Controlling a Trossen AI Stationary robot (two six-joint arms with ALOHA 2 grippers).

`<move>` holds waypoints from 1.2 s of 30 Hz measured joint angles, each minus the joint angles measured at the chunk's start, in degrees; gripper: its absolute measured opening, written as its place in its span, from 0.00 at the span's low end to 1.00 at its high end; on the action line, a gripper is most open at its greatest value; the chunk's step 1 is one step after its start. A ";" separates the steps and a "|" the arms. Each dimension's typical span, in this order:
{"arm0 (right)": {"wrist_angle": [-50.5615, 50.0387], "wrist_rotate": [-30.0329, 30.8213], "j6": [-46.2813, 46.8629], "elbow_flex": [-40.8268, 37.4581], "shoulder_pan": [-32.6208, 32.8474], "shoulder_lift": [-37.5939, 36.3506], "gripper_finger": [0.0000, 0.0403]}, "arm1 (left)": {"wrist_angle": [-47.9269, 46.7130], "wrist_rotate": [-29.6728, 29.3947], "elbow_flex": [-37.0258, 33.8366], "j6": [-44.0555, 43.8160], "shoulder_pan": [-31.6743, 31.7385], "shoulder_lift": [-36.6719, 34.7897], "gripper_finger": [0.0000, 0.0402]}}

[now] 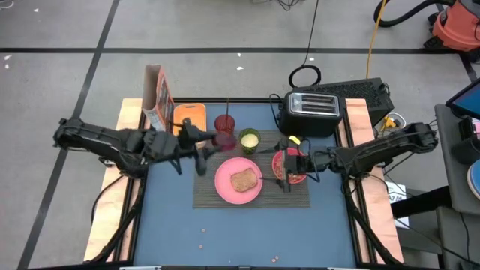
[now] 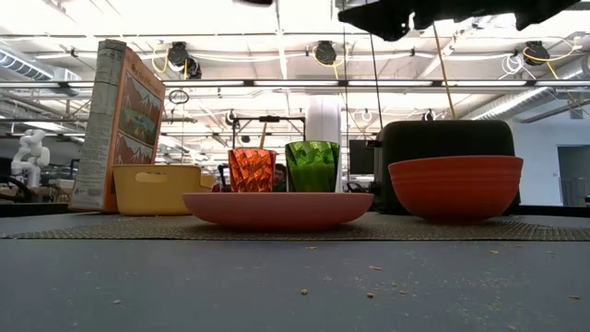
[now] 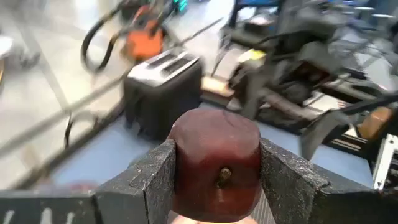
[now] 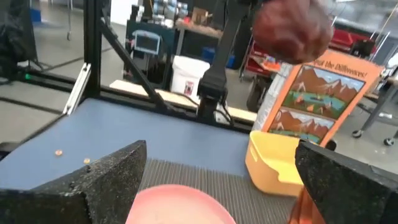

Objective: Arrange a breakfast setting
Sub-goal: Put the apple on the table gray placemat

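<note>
My left gripper (image 1: pixel 217 144) reaches in from the table's left and is shut on the dark-red fruit (image 3: pixel 216 165), which also shows in the right wrist view (image 4: pixel 292 28). It hangs over the dark placemat (image 1: pixel 296 196), between the red tumbler (image 1: pixel 225 123) and the pink plate (image 1: pixel 225 187). The brown toast (image 1: pixel 244 180) lies on that plate. The green cup (image 1: pixel 249 139) stands behind the plate. My right gripper (image 1: pixel 287 165) is open above the pink-red bowl (image 2: pixel 454 184), with nothing between its fingers (image 4: pixel 99 180). My left gripper pinches the fruit's two opposite sides (image 3: pixel 181 168) between its two fingers, with the stem end (image 3: pixel 224 176) turned back toward the wrist. The fingers come nearly level from the table's left. The fruit is lifted clear of the table and everything on it.
A black toaster (image 1: pixel 313 112) stands at the far right. A cereal box (image 1: pixel 157 101) and a yellow container (image 1: pixel 187 118) stand at the far left. Blue table surface (image 1: pixel 247 232) lies in front of the placemat, with a few crumbs on it.
</note>
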 joint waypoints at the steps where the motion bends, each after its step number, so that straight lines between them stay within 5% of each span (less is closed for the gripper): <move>1: -1.88 0.02 0.02 0.00 -0.02 -1.13 0.98 | -3.06 0.02 0.00 -3.19 0.88 -1.02 0.51; 6: -7.47 0.04 0.09 -0.02 -0.02 -5.60 0.98 | -18.16 0.88 0.00 -21.75 5.79 -4.88 0.51; 11: -7.58 0.05 0.09 -0.02 -0.02 -8.35 0.98 | -25.13 12.94 0.00 -33.09 11.60 -3.97 0.51; 19: -7.68 0.02 2.64 -0.02 -0.02 -10.26 0.98 | -28.41 24.37 0.00 -36.71 14.12 5.09 0.51; 25: -7.72 -0.11 4.39 -0.02 -0.02 -10.29 0.98 | -36.21 24.98 0.00 -39.27 14.12 11.77 0.51; 36: -7.73 -0.18 4.42 -0.02 -0.02 -10.29 0.98 | -37.01 24.65 0.00 -35.44 15.45 21.15 0.51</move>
